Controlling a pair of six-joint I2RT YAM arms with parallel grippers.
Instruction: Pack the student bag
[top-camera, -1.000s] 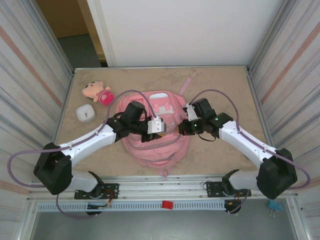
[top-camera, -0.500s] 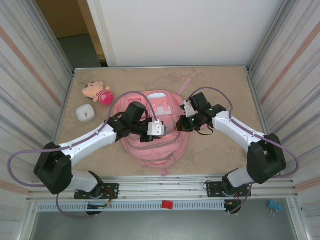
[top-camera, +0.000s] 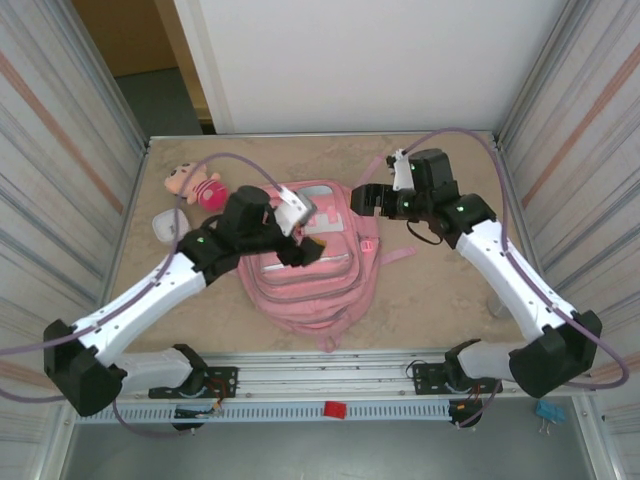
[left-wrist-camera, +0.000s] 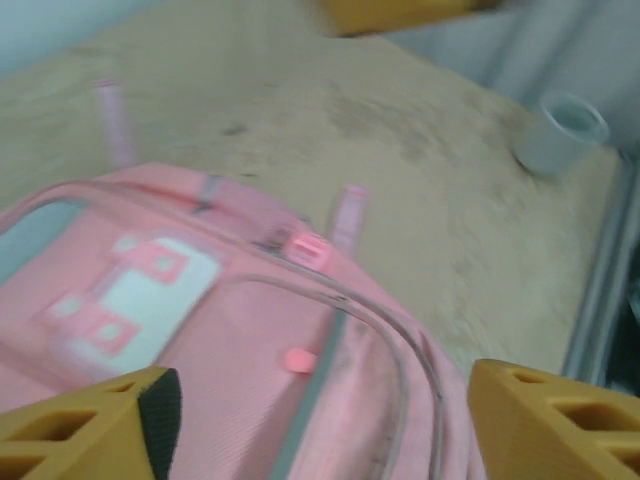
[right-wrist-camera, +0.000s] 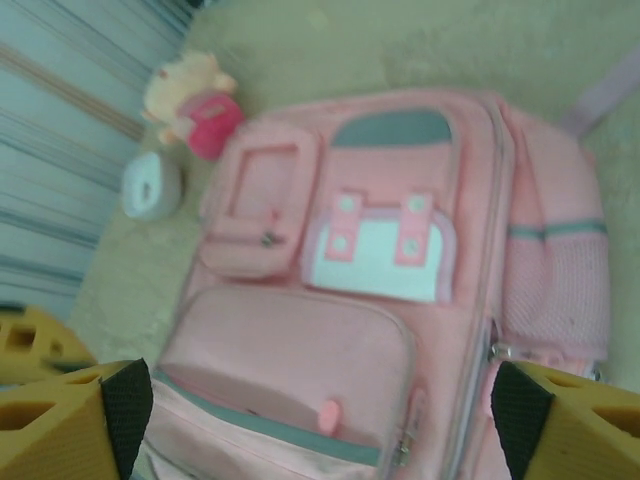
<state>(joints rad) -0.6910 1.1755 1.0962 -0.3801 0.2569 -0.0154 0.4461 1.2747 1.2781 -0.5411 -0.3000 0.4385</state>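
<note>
the student bag (top-camera: 310, 275) lies flat on its back in the middle of the counter (top-camera: 420, 300), front pockets up and its top toward the far wall. both arms hang over it with nothing held. the left fingers (left-wrist-camera: 80, 430) are spread wide above the bag's middle, and the right fingers (right-wrist-camera: 560, 425) are just as wide over its far right corner.

every zip i can make out looks closed, so my guess is the step in hand is opening a compartment before anything goes in. to do that well, i'd pick one pull, say the small pink tab (right-wrist-camera: 328, 415) on the big front pocket. one hand should come down squarely and nip only the tab, not a fold of fabric. the other should pin the soft bag near the zip's start so it doesn't drag across the counter. then draw along the zip's curve, not straight up.

the plush doll (top-camera: 195, 185) and a little white case (right-wrist-camera: 150, 185) sit just off the bag's far-left corner, apart from it, likely the things to pack.
</note>
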